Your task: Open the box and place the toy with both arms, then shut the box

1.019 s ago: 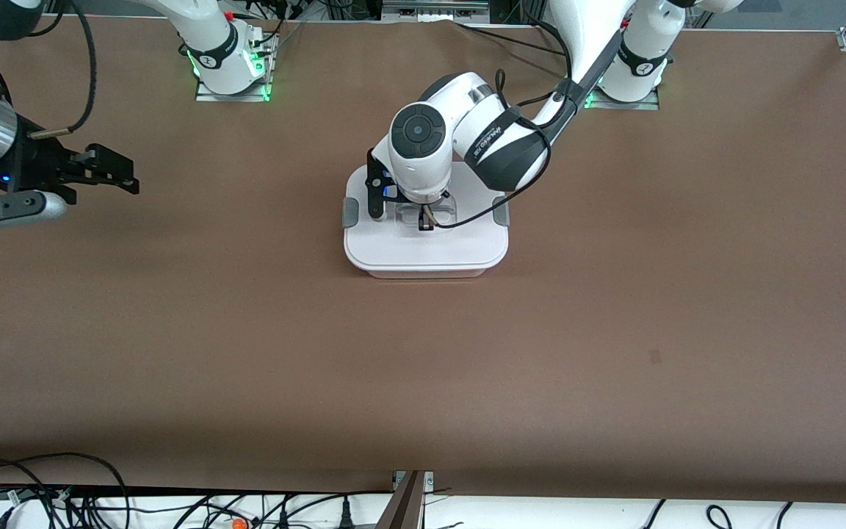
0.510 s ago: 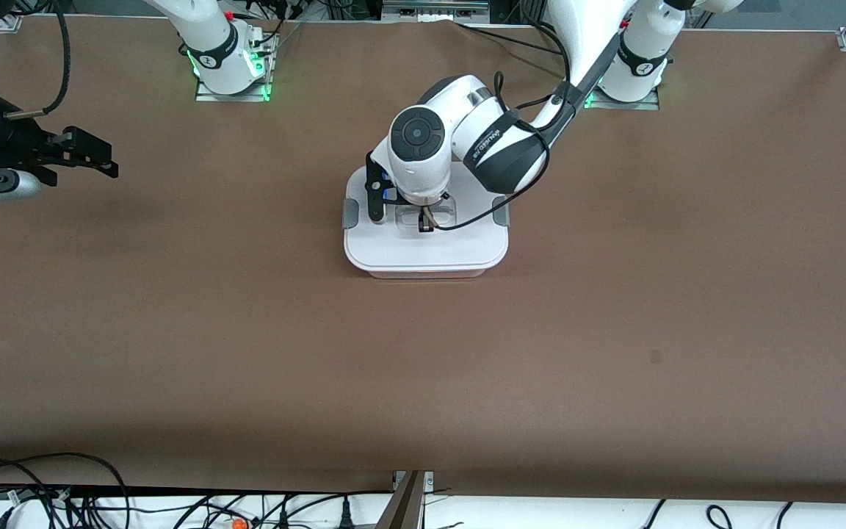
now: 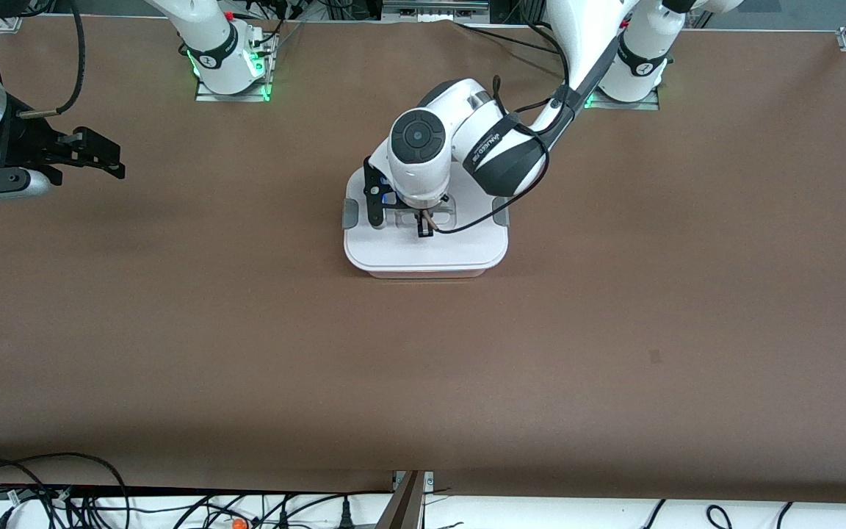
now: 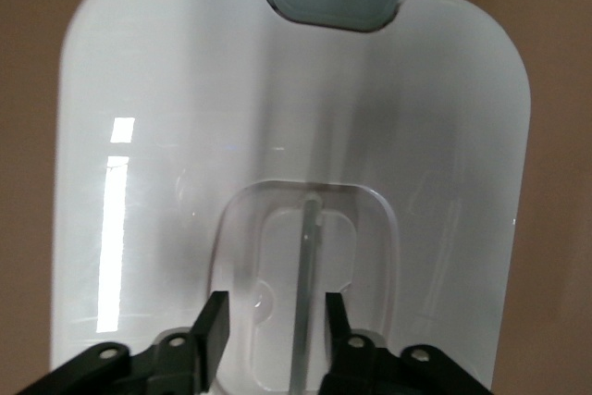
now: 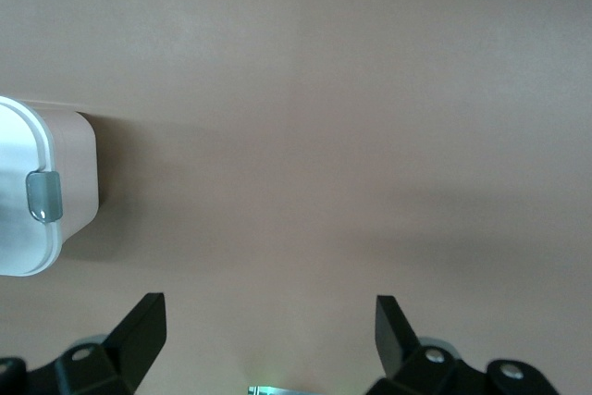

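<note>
Apparently seated, the lid [image 3: 425, 250] covers the box [image 3: 427, 272] mid-table. Left gripper [image 4: 270, 321] hangs over the clear handle [image 4: 308, 265], fingers parted astride it, gripping nothing. Right gripper [image 5: 268, 335] waits agape at its end. Unfastened clips [image 3: 349, 212] could leave it loose.

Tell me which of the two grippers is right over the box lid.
The left gripper: its fingers straddle the clear handle on the box lid. The right gripper waits, open, over bare table toward the right arm's end.
</note>
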{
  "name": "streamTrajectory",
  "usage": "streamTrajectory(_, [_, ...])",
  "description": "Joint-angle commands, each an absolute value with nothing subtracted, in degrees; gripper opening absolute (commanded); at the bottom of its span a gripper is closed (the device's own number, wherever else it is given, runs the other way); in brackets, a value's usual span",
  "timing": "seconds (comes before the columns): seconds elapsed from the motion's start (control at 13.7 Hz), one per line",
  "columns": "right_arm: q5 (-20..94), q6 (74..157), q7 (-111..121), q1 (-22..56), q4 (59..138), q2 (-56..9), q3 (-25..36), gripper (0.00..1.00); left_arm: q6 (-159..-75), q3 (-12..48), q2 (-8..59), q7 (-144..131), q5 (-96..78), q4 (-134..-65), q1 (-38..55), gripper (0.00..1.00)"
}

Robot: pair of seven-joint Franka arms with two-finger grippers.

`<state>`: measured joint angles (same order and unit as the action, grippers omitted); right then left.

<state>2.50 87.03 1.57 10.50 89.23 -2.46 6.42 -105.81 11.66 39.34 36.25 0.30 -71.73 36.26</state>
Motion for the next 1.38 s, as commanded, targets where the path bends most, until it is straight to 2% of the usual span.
streamTrajectory(0.0, [1.9, 87.5, 1.1, 9.7, 90.7, -0.8, 5.6, 1.0, -102.3, 11.1, 40.1, 35.6, 0.7, -65.6, 35.3, 1.0])
streamTrajectory(0.36, [2.2, 87.9, 0.6, 9.8, 91.0, -0.8, 5.2, 1.0, -99.2, 10.1, 35.9, 36.0, 0.8, -64.7, 27.9, 1.0])
streamTrajectory(0.51, [2.1, 88.0, 0.6, 10.1, 90.8, -0.8, 5.1, 1.0, -97.0, 6.1, 34.9, 36.1, 0.8, -64.6, 26.8, 1.0])
streamTrajectory(0.73, [1.8, 89.4, 0.1, 10.7, 91.0, -1.1, 4.0, 1.0, -95.2, -4.7, 32.3, 35.8, 0.1, -62.4, 25.2, 1.0])
streamTrajectory(1.02, [1.9, 89.5, 0.1, 10.7, 91.0, -1.1, 3.8, 1.0, -96.3, -5.1, 26.7, 35.4, 0.3, -63.1, 13.6, 1.0])
streamTrajectory(1.09, [1.9, 89.4, 0.1, 10.7, 91.0, -1.1, 3.8, 1.0, -99.1, -5.1, 25.9, 35.6, 0.0, -63.9, 10.7, 1.0])
streamTrajectory(1.31, [1.9, 89.1, 0.1, 10.7, 91.0, -0.9, 3.8, 1.0, -101.3, -4.9, 19.3, 34.7, 0.1, -69.0, 5.3, 1.0])
